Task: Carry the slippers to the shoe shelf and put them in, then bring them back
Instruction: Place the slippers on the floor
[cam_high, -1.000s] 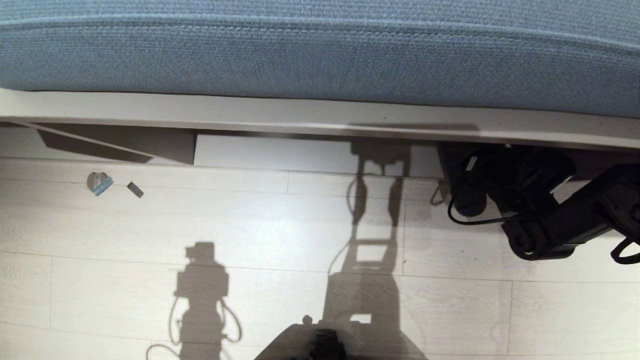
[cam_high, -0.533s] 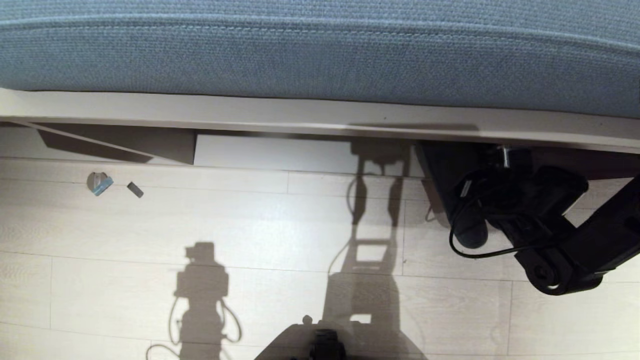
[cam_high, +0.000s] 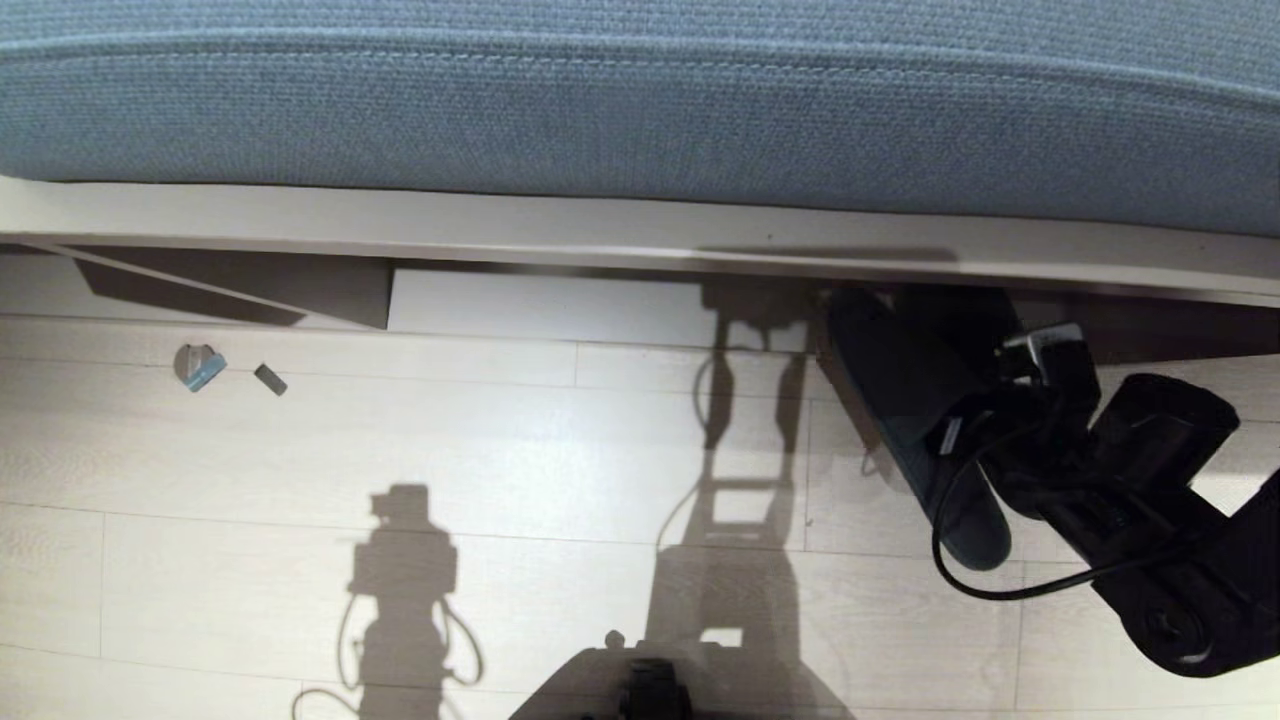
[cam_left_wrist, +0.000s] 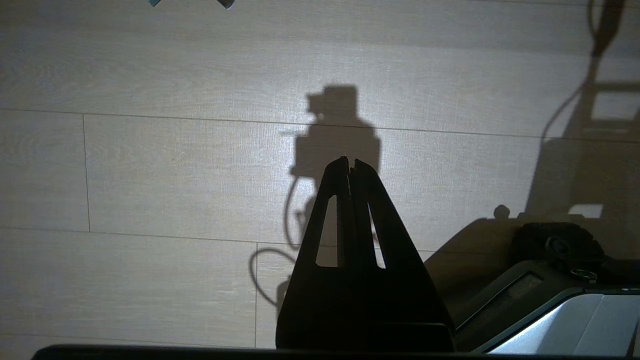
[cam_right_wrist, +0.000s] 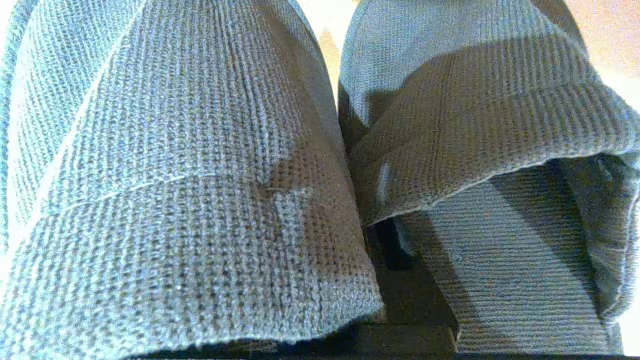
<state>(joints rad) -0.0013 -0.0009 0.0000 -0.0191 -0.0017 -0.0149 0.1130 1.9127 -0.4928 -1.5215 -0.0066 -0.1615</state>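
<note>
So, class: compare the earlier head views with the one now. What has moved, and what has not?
The right gripper, shut on the slippers, has drawn them out from under the shoe shelf toward the robot, so more of them shows over the floor. Nothing was let go. The left gripper is shut and idle; the shelf, the cushion and the small bits on the floor stayed put.

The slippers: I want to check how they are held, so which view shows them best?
The right wrist view: the slippers fill it, side by side, knit bands up close. The head view shows them dark and part hidden by the right gripper, shut on them below the shoe shelf. The left wrist view shows only floor.
</note>
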